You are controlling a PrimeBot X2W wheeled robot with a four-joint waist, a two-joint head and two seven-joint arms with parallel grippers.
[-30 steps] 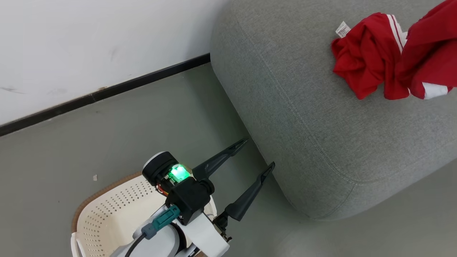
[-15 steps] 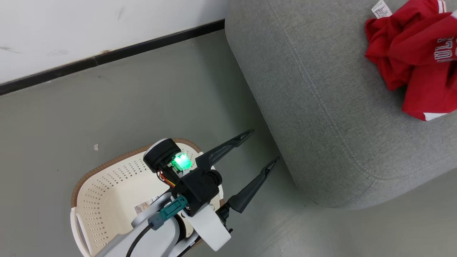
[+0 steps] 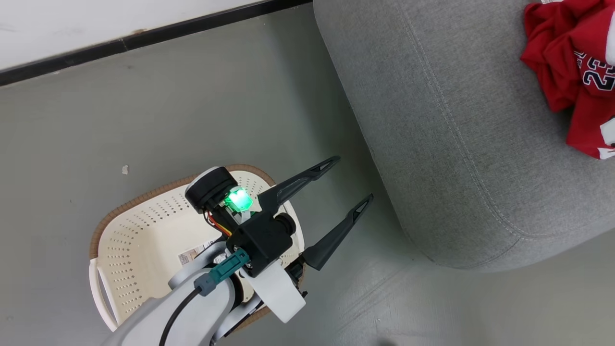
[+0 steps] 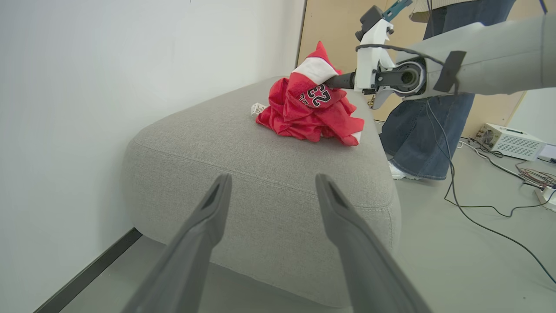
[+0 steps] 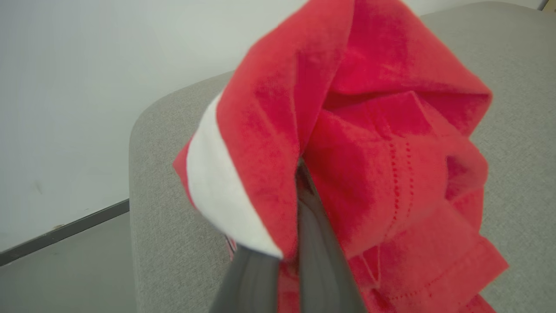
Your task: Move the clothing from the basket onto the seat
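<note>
The left hand [image 3: 353,179] hangs over the floor between the basket [image 3: 144,226] and the seat [image 3: 456,144]. Its 2 fingers are spread wide and hold nothing. The clothing [image 3: 557,72] lies on top of the seat, well away from that hand. The right hand [image 4: 338,81] is squeezed shut on a fold of the clothing and holds that bit up above the heap.

The clothing is bright red and all scrunched up. It has white patches, a small white tag [image 4: 258,108] and the number 23 in dark print.

The left arm hides part of the basket. The head view cuts the clothing off at its right edge. In the right wrist view the red cloth covers the fingertips. I cannot tell where 1 piece of clothing ends and the other starts.
</note>
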